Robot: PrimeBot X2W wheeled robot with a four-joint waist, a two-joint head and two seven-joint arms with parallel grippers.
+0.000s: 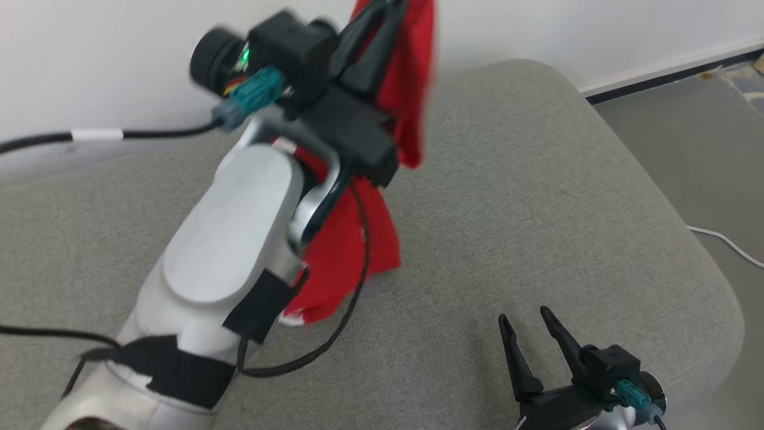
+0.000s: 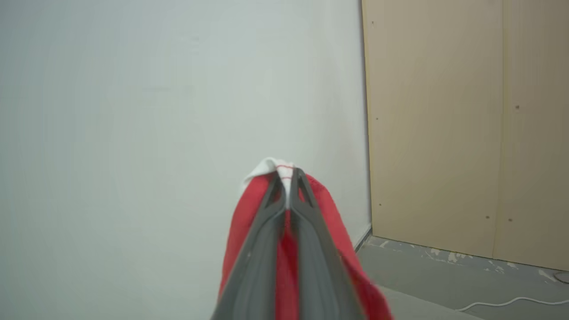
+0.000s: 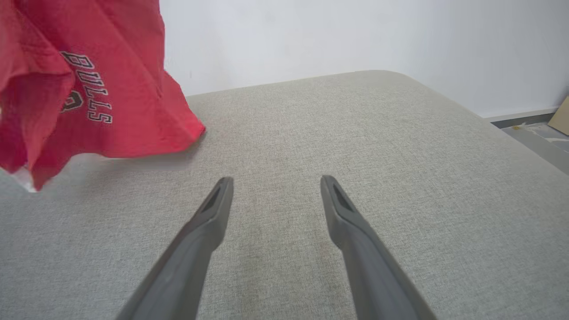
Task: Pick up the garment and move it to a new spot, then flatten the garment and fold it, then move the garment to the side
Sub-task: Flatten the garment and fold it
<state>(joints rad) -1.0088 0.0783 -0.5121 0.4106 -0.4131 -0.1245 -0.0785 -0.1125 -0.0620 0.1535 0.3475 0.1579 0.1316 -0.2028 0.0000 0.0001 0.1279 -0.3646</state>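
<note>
Now, down at the cushion's near right corner, the right gripper (image 1: pixel 524 313) hovers with its two tapered dark fingers spread wide, nothing between them. Beyond it stretches the cushion (image 1: pixel 537 197): grey woven fabric, softly rounded corners. Over toward its left side the garment (image 3: pixel 89 89) dangles, thin crinkled red cloth with "BULLS" lettering, its uneven hem low over the weave. Up top, the left gripper (image 2: pixel 287 172) is clenched on a bunched, white-trimmed fold, with a smooth pale wall (image 1: pixel 89 60) behind.
</note>
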